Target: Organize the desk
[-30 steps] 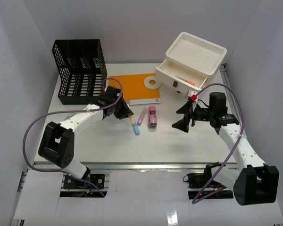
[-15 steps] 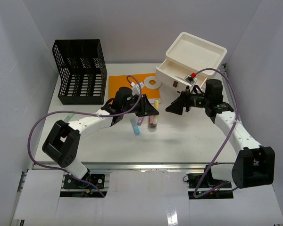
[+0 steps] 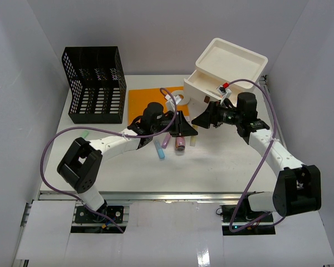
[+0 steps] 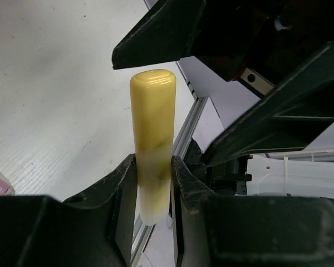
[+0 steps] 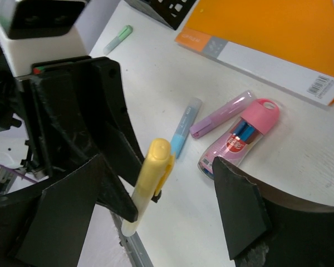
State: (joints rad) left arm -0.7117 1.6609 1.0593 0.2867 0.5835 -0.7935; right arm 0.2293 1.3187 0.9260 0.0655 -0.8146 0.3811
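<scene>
My left gripper (image 4: 154, 167) is shut on a yellow highlighter (image 4: 152, 128) and holds it above the white desk (image 3: 222, 161), cap end pointing away. In the top view the left gripper (image 3: 185, 132) is at mid-desk, with the highlighter (image 3: 192, 142) below it. My right gripper (image 3: 202, 119) faces it, open. In the right wrist view the highlighter (image 5: 149, 178) stands between the right gripper's (image 5: 158, 167) spread jaws, which do not touch it. The left gripper's fingers (image 5: 108, 144) clamp its lower part.
A blue highlighter (image 5: 185, 125), a purple highlighter (image 5: 221, 113) and a pink pen case (image 5: 242, 136) lie below the orange notebook (image 3: 142, 103). A green highlighter (image 5: 118, 38) lies far left. A black mesh organizer (image 3: 97, 83), a tape roll (image 3: 181, 99) and a white drawer box (image 3: 222, 69) stand at the back.
</scene>
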